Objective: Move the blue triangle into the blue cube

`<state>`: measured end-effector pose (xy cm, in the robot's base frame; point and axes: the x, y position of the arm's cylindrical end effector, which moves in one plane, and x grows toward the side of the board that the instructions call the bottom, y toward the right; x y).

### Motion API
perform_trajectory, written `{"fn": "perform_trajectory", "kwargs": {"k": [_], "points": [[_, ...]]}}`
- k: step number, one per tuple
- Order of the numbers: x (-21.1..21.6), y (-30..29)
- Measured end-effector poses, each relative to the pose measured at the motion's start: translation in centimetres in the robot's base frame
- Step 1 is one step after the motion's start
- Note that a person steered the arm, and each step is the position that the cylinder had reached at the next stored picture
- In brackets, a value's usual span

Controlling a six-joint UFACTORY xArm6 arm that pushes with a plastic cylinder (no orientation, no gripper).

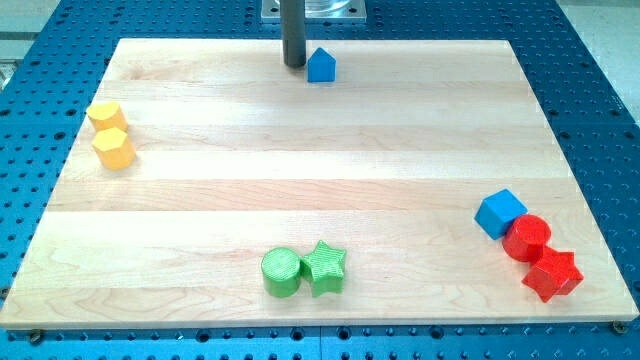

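The blue triangle (pixel 321 65) sits near the view's top edge of the wooden board, a little right of centre. The blue cube (pixel 499 213) lies far off at the view's lower right. My tip (pixel 295 65) stands just left of the blue triangle, close to it or touching its left side. The rod rises straight up out of the view's top.
A red cylinder (pixel 527 238) and a red star (pixel 552 275) sit tight against the blue cube's lower right. A green cylinder (pixel 282 272) and green star (pixel 324 267) lie at the bottom centre. Two yellow blocks (pixel 110 134) sit at the left edge of the board (pixel 300 170).
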<state>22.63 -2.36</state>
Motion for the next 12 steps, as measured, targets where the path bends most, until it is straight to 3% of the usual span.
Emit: {"fn": "perform_trajectory", "kwargs": {"k": [1, 2, 3, 4, 5, 6, 8, 11, 12], "points": [[7.3, 4.6], [17.7, 9.7], [17.6, 10.0], [15.0, 5.1], [10.1, 6.3], [15.2, 10.6], [13.6, 14.1], [24.4, 21.9], [25.3, 22.0]]}}
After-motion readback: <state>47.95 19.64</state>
